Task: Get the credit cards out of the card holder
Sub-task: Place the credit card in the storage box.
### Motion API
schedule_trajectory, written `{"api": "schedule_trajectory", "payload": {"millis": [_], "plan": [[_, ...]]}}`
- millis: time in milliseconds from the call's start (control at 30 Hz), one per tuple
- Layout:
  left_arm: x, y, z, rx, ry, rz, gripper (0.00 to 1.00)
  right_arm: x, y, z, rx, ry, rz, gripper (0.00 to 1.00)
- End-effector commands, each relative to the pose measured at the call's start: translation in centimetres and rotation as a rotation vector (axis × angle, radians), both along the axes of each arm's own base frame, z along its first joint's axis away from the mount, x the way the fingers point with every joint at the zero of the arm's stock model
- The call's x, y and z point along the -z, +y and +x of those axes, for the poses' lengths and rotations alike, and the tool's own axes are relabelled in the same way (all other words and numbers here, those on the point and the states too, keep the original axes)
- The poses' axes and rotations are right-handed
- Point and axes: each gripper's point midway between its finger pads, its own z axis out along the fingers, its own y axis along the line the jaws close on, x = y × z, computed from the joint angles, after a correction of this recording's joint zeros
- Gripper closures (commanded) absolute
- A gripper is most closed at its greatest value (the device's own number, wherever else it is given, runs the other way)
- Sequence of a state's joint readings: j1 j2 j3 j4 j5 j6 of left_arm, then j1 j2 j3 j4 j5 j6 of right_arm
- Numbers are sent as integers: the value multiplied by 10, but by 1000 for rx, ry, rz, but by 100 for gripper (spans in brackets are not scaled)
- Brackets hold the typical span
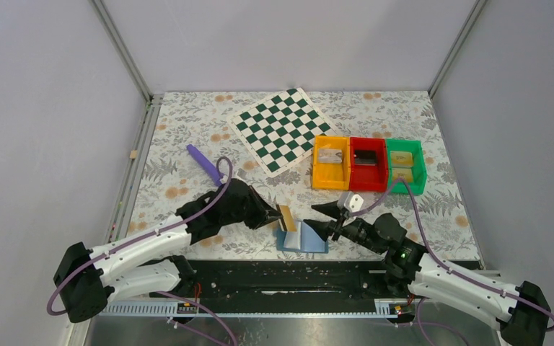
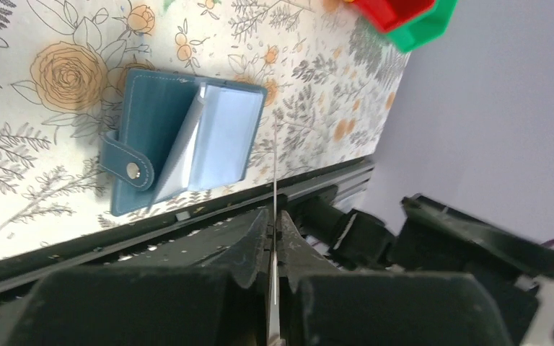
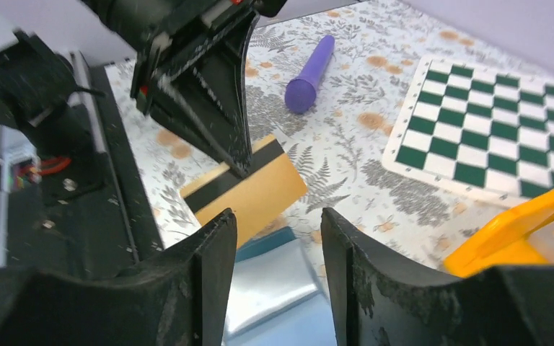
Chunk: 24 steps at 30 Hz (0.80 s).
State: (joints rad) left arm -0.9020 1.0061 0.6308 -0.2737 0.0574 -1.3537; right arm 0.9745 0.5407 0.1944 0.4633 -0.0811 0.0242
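Note:
The blue card holder (image 1: 304, 238) lies open near the table's front edge, its clear sleeves standing up (image 2: 151, 130). My left gripper (image 1: 275, 215) is shut on a yellow-gold credit card (image 1: 286, 216) with a black stripe (image 3: 256, 191), held just above and left of the holder. In the left wrist view this card (image 2: 275, 166) shows edge-on as a thin line between the closed fingers of the left gripper (image 2: 275, 216). My right gripper (image 1: 324, 220) hovers at the holder's right side. Seen from its own wrist, the right gripper (image 3: 278, 216) is open and empty, with a pale sleeve (image 3: 274, 281) below the gap.
Orange (image 1: 316, 164), red (image 1: 367, 142) and green (image 1: 421, 169) bins stand in a row at the right; a grey card (image 1: 327, 155) lies in the orange one and a gold card (image 1: 402, 157) in the green one. A green-white chequered board (image 1: 281, 130) and a purple stick (image 1: 202, 162) lie further back.

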Motion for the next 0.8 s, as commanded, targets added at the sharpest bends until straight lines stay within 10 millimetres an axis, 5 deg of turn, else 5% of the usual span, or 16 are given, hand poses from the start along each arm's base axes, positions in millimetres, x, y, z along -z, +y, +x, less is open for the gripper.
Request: {"api": "schedule_trajectory", "payload": {"millis": [0, 767], "plan": [[-31, -4, 9, -143, 128, -108, 100, -30, 6, 0, -63, -320, -56, 46], [-24, -12, 7, -232, 278, -257, 100, 5, 38, 0, -88, -518, -328, 44]]}}
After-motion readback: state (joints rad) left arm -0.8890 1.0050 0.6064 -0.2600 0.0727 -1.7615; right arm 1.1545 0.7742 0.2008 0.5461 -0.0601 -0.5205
